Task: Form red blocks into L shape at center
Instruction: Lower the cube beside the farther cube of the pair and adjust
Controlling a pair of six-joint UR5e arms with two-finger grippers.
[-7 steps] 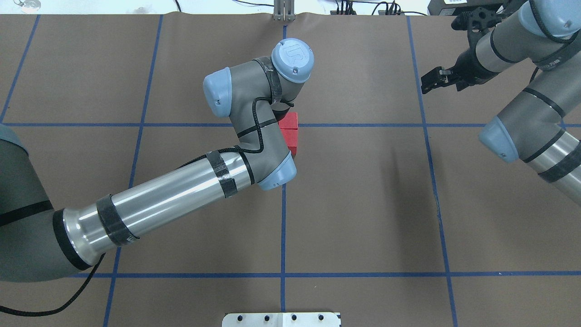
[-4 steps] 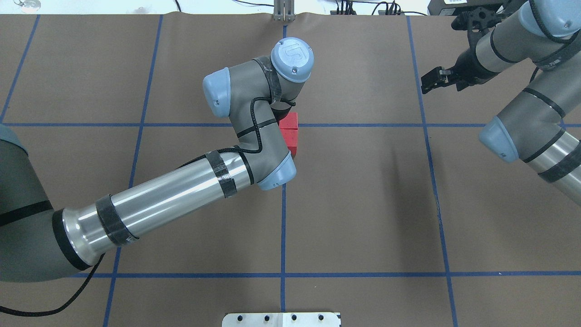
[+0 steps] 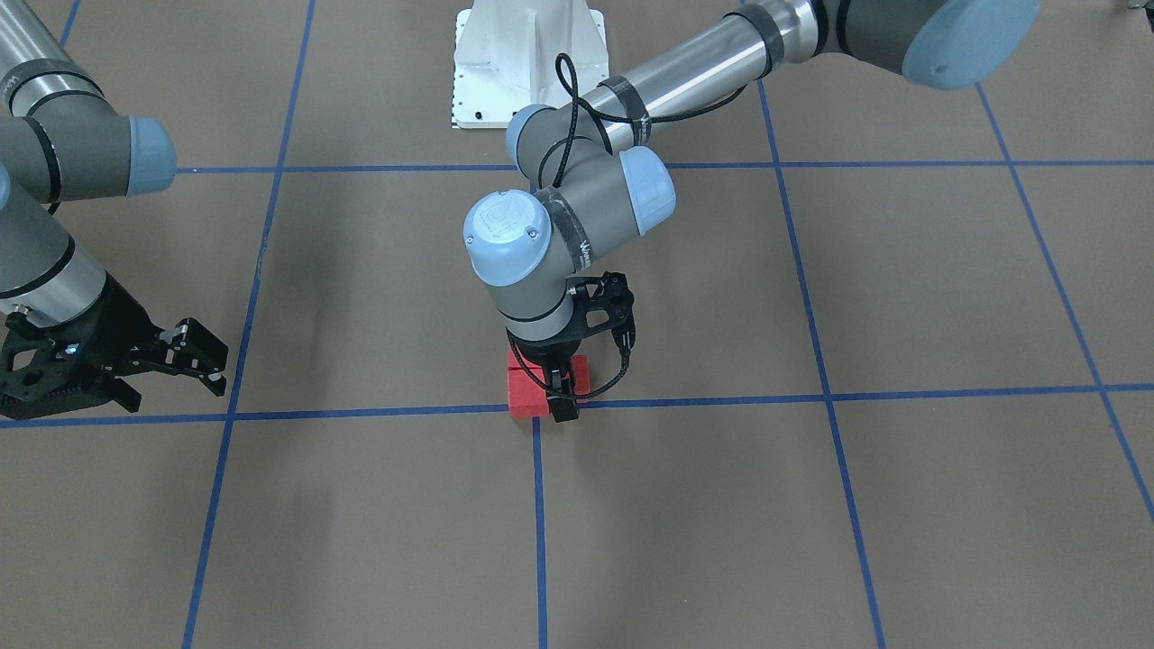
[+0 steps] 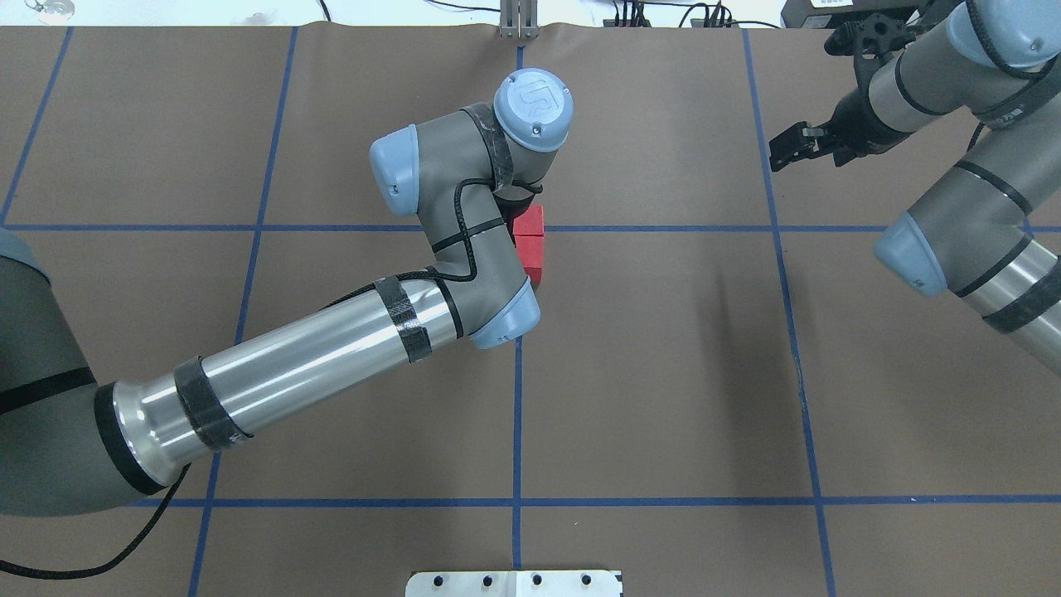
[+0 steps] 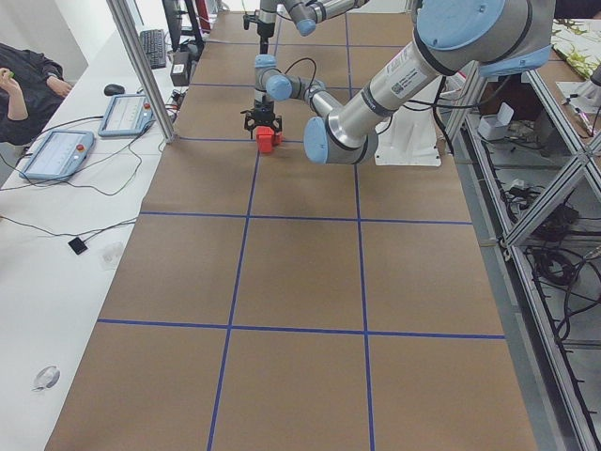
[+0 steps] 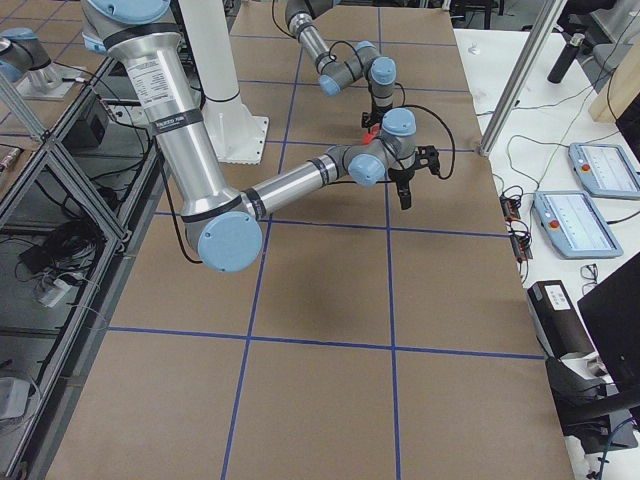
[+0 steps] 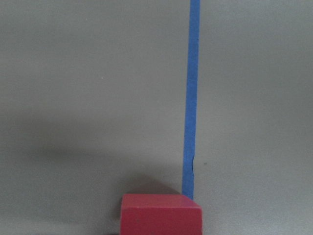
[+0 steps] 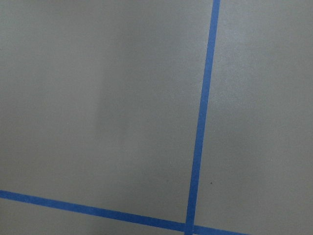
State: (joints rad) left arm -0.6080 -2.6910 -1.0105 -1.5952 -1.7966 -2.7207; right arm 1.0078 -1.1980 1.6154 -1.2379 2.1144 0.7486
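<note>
Your left gripper (image 3: 561,406) sits over the red blocks (image 3: 526,399) at the center (image 3: 539,422); cannot tell its grip. Right gripper (image 3: 206,361), well apart from the center, fingers spread.

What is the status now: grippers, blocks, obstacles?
Left gripper low at red blocks, state unclear. Right gripper open, far aside. Blocks together at center crossing; shape partly hidden. No obstacle seen.

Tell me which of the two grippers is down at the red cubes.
The left gripper, whose arm comes in on the front view's right, stands directly over the small matte red cubes. The right gripper hangs far off, beside another blue tape line.
</note>
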